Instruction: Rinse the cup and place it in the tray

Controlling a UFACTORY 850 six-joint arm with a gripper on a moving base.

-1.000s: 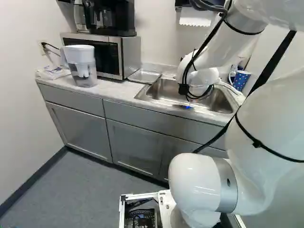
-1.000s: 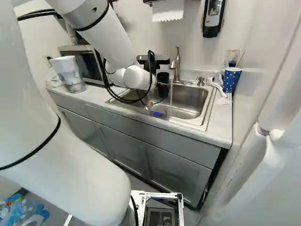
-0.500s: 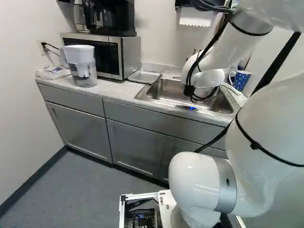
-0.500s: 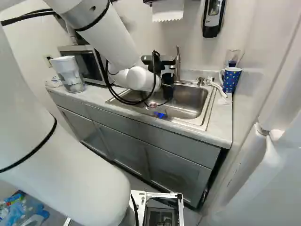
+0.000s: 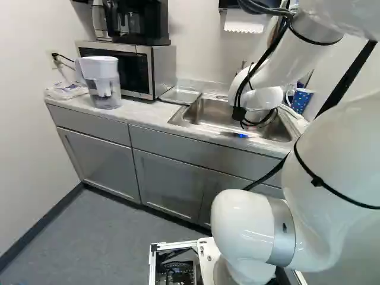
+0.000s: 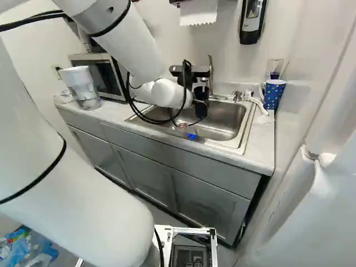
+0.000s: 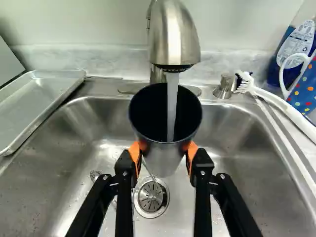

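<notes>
End effector is pinching the dark cup, one orange pad on each side of it. Cup is mouth up over the sink, just right of center in the right base view. Faucet is on, and its water stream runs into the cup's mouth. In the wrist view the drain strainer shows below the cup, between the two fingers.

Metal tray sits on the surface, upper middle of the left base view, between the microwave and the sink. Cup is apart from it.

Microwave is at upper left of the left base view, coffee maker on top. Water pitcher stands in front of the microwave, plastic bag just beside it.

Blue spotted mug is at the right of the right base view, near the sink's far corner. White brush lies beside the mug, blue bottle behind it. Paper towel hangs at top center of the right base view, soap dispenser to its right.
</notes>
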